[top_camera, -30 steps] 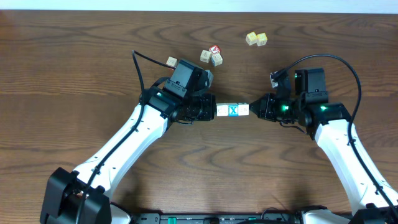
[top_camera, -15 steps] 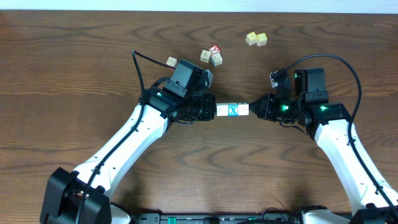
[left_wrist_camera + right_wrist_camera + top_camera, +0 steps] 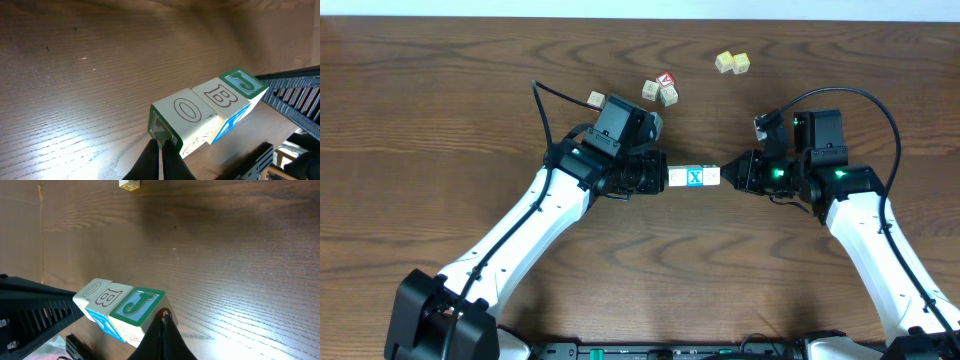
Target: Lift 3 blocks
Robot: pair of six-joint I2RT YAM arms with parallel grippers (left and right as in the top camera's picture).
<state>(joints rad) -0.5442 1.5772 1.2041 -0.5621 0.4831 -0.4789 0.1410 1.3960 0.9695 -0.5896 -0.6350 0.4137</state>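
while clenched left tool [image 3: 665,178] and right tool [image 3: 724,176] pinch 3 blocks [image 3: 695,177], midway across table [image 3: 430,110]

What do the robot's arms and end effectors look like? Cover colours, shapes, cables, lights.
The left arm and right arm have white shells with black joints and wrist housings. The left end effector and right end effector are black, tapering to thin tips. A thin black cable loops off the left arm; a longer cable arcs over the right. Green lights glow at the right wrist.
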